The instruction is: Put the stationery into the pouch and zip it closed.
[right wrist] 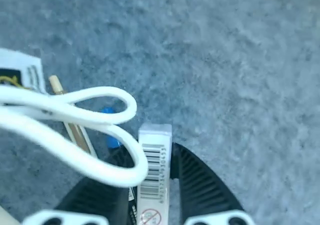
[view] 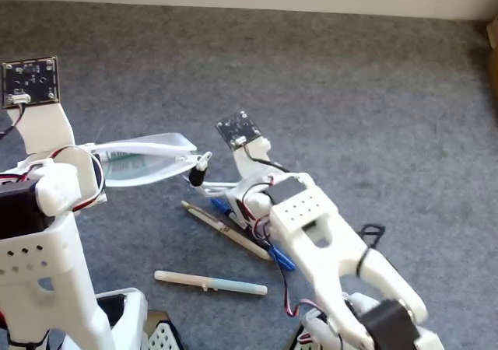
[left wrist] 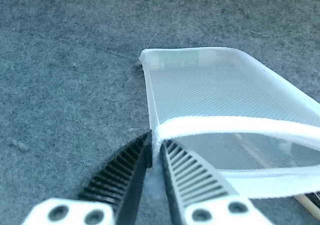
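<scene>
A white mesh pouch (view: 144,157) is held open-mouthed above the grey carpet. My left gripper (left wrist: 155,152) is shut on the end of its white rim (left wrist: 225,125). My right gripper (right wrist: 155,167) is shut on a white barcode-labelled stationery item (right wrist: 154,170), held just beside a white cable's loop (right wrist: 75,105). In the high view that gripper (view: 204,180) sits at the pouch's mouth. On the carpet lie a wooden pencil (view: 226,229), a blue pen (view: 276,255) and a white pen (view: 210,284). The pencil (right wrist: 75,130) and blue pen (right wrist: 112,140) also lie beyond the white cable.
The right arm's own black cable sticks out at its right. The arm bases (view: 47,288) take up the near edge. Open carpet stretches toward the far wall and to the right.
</scene>
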Robot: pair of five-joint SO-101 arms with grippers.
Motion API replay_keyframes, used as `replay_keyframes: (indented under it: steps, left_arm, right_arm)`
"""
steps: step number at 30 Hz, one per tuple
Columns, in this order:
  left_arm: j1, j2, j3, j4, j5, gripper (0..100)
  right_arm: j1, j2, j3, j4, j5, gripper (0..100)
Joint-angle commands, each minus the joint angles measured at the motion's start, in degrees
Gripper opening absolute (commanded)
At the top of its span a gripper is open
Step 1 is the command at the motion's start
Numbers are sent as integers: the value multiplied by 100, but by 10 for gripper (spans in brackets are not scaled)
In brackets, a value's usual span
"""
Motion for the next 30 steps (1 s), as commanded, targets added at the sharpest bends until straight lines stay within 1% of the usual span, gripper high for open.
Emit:
replay_keyframes:
  steps: [1,5,12,15,26,30]
  left_arm:
    - [84,31,-66,-26,26,6]
    - [92,66,-84,-26,26,6]
    - [127,75,-523,35,35,6]
    - [127,84,-760,220,35,6]
    - [136,92,-1288,378,79,6]
    - [576,259,-1314,387,167,6]
  right_arm:
    - [-13,-1015,40,-66,62,5]
    - [-22,-1982,268,-84,62,5]
    - [-31,-3512,541,-84,53,5]
    - [-31,-3978,646,-92,62,5]
    - [-40,-4716,681,-259,35,5]
    - [-66,-4927,655,-259,26,5]
